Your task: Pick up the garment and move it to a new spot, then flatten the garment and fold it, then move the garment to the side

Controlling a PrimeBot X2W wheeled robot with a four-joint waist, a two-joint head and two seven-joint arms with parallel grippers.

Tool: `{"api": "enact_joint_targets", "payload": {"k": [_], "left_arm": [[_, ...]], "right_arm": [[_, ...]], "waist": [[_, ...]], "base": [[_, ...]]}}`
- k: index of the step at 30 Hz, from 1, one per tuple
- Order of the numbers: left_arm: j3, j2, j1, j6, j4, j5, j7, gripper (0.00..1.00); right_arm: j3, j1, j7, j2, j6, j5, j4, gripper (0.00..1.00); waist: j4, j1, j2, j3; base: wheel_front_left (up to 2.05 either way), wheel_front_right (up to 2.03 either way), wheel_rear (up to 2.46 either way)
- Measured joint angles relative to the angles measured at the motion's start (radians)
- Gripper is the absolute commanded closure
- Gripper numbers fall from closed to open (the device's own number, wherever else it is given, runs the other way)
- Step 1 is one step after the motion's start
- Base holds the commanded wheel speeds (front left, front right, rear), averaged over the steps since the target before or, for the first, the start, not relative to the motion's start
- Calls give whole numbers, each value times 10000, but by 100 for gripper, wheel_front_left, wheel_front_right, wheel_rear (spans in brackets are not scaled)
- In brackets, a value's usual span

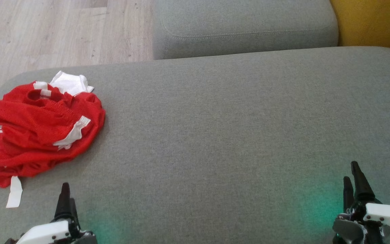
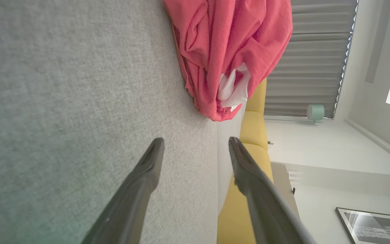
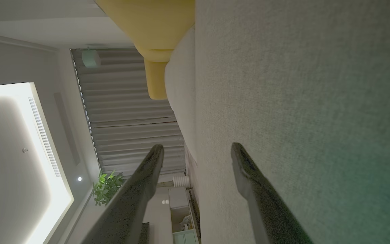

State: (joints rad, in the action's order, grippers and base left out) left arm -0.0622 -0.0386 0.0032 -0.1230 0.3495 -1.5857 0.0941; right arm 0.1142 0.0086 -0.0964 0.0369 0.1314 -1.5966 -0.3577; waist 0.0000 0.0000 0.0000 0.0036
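Grey sofa fabric (image 1: 215, 118) spreads across the head view, with pale wooden floor (image 1: 46, 30) beyond its far left corner. At the cushion's left end lies the garment (image 1: 39, 125), red with white trim, crumpled in a loose heap close to the edge, one white strip trailing toward the robot.

Just nearer than the heap, the left gripper (image 2: 196, 144) hovers low over the fabric. Its two fingers are spread well apart with nothing between them, and the heap is ahead of the tips but not touching them. The middle of the cushion is bare. Over at the lower right, the right gripper (image 1: 350, 173) also has its fingers parted and empty, well apart from the garment. A yellow cushion (image 1: 374, 23) shows at the far right corner.

By the look of it, the first step, the pick-up, is not yet begun. The next move probably falls to the left gripper: reach forward and leftward into the heap, close on a raised fold, lift, and carry it toward the bare middle, where there is room to flatten.
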Motion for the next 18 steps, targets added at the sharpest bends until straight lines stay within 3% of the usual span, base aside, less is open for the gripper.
{"api": "enact_joint_targets", "payload": {"k": [18], "left_arm": [[439, 2, -1, 366, -604, 2197, -508, 0]], "right_arm": [[-291, 1, 502, 0, 0, 2391, 464, 0]], "waist": [[-2, 0, 0, 16]], "base": [[0, 0, 0]]}}
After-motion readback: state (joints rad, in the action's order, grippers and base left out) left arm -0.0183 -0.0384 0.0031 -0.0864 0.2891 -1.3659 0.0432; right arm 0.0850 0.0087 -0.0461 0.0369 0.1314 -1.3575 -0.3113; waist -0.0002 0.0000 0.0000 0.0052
